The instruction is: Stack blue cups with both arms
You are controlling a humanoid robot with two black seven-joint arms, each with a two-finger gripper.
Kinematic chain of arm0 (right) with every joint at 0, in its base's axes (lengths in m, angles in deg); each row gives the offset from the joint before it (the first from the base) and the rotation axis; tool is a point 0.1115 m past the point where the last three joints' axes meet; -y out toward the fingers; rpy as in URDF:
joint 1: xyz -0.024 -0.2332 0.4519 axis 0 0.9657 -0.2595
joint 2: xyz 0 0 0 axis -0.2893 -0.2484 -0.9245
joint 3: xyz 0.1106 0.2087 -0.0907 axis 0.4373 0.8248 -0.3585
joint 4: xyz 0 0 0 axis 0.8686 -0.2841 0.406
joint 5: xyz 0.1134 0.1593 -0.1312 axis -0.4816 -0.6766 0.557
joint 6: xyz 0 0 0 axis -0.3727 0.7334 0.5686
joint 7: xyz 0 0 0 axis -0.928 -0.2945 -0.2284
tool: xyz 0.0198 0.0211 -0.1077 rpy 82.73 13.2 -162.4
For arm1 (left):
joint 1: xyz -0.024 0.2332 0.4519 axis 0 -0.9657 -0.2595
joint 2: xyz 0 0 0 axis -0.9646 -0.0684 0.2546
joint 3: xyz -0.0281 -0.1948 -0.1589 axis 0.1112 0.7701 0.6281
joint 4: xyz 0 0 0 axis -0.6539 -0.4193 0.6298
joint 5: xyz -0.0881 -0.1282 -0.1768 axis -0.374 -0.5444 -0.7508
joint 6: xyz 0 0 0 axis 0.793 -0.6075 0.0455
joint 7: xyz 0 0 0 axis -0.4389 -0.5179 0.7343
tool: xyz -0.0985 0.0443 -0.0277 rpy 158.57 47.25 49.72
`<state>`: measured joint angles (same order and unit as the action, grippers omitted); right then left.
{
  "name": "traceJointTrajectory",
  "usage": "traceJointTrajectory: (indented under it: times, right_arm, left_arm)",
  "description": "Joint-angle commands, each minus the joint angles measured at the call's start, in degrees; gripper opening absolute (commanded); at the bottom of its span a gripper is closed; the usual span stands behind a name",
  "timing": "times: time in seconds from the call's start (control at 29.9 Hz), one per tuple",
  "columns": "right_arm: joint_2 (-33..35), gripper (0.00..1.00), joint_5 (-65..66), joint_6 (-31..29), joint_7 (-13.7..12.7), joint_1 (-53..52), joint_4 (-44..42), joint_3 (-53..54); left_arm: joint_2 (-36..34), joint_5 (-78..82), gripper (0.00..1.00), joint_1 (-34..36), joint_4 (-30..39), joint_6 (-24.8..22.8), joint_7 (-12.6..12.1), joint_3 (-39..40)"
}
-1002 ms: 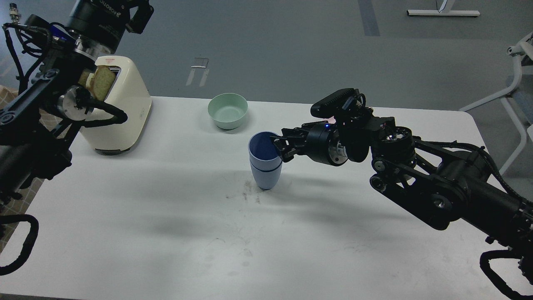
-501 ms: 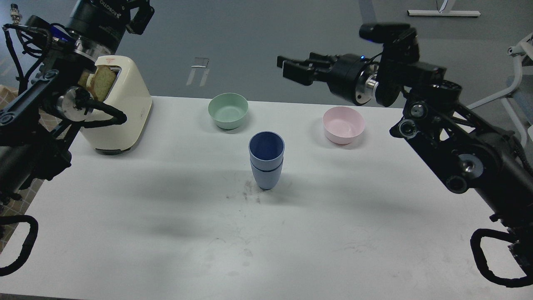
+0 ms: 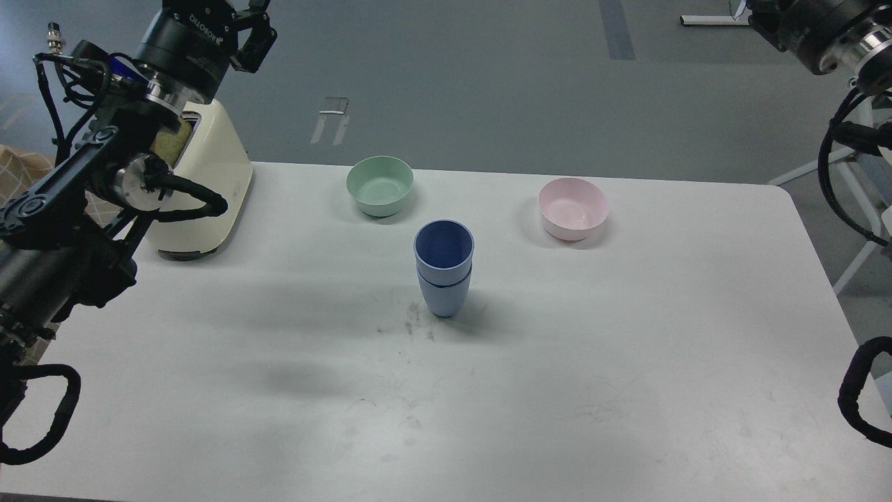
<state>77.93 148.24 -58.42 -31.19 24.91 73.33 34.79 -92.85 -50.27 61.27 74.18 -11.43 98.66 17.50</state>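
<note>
**Cups nested, both arms pulled away**

The left gripper (image 3: 254,24) sits high at the top left, above the toaster; only part of its black fingers shows at the frame edge, so I cannot tell how far apart they stand, and nothing appears to be in them. The right arm (image 3: 822,28) enters only as a wrist section at the top right corner (its gripper lies outside the view, so nothing can be said of its opening or load).

Outward from there: the cream toaster (image 3: 209,188) stands at the table's left rear, partly behind the left arm (image 3: 83,188). The green bowl (image 3: 380,185) and the pink bowl (image 3: 573,208) sit along the back of the white table (image 3: 627,390), well apart from each other.

The blue cups (image 3: 444,268) stand upright near the table's middle, one nested inside the other, in front of the green bowl and between the two bowls. Neither arm touches them.

Judging by this, the stacking itself looks done and the step in hand is retreat. The next move likely calls for little more than parking both arms clear without brushing the toaster or the stack, which looks stable but tall enough to tip if knocked.
</note>
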Motion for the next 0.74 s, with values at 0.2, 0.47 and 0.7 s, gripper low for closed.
traceJointTrajectory:
  times: [0.2,0.47,0.7]
  right_arm:
    - [-0.1,1.0,-22.6,2.4,0.5,5.6,-0.3,4.4]
    - [0.0,1.0,-32.8,2.2,0.6,10.2,1.3,4.5]
    - [-0.3,1.0,-33.4,0.6,0.6,12.1,4.0,4.7]
  left_arm:
    - [0.7,-0.3,0.98,0.0,0.0,0.0,-0.1,0.2]
    - [0.8,-4.4,0.98,-0.8,0.0,0.0,0.1,0.2]
    - [1.9,-4.4,0.98,-1.5,0.0,0.0,0.3,0.3]
